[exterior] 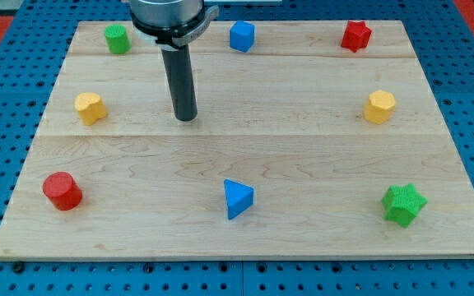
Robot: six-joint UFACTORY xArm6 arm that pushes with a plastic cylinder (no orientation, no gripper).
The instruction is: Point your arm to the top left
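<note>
So my tip [187, 117] is sitting on the pale wooden board [245, 230], a bit up and left of the board's middle, roughly 10 o'clock from centre. There are no jaws on this rig, just the straight dark rod [182, 82], so nothing is open, closed or held, and the tip isn't touching any block.

The top-left corner of the board is at about 10 o'clock from the tip. The small green plastic cylinder [117, 38] sits in that corner, well apart from the tip. The yellow plastic heart block [90, 108] is at roughly 9 o'clock from the tip, near the left edge.

The blue plastic cube-ish block [241, 36] is at about 1 o'clock from the tip, near the top edge. The red plastic star block [355, 35] is in the top-right corner, and a yellow hexagonal block [378, 107] is at 3 o'clock by the right edge.

Along the bottom: red plastic cylinder [62, 191] at 8 o'clock, blue plastic triangular block [237, 198] at about 5 o'clock, green plastic star block [403, 204] in the bottom right.
</note>
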